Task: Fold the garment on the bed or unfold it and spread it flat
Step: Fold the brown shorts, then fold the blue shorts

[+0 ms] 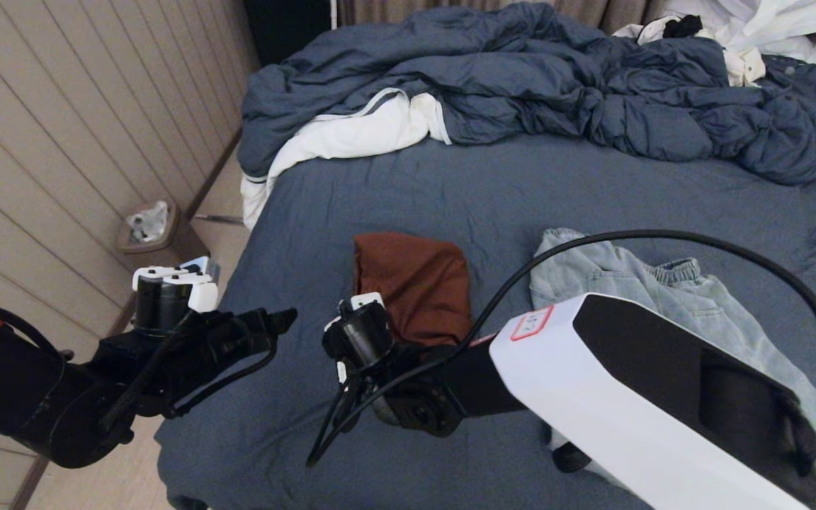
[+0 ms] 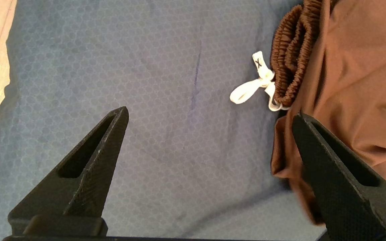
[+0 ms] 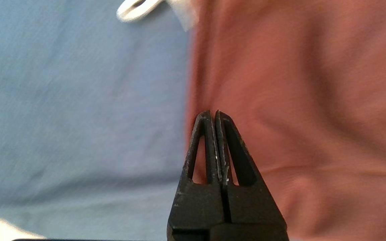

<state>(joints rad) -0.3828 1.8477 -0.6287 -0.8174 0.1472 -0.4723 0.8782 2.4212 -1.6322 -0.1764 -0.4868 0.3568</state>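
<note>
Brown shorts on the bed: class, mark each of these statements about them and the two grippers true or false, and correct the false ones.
1. The brown shorts lie folded on the blue sheet. True.
2. The left gripper has its fingers shut. False: they stand wide apart over the sheet, beside the shorts.
3. The right gripper has its fingers shut, with no cloth between them. True.
4. A white drawstring shows at the shorts' elastic waistband. True.
5. The grey-blue trousers lie on top of the shorts. False: they lie apart, to the robot's right of them.
6. The duvet is spread smooth. False: it is bunched up at the far side of the bed.
</note>
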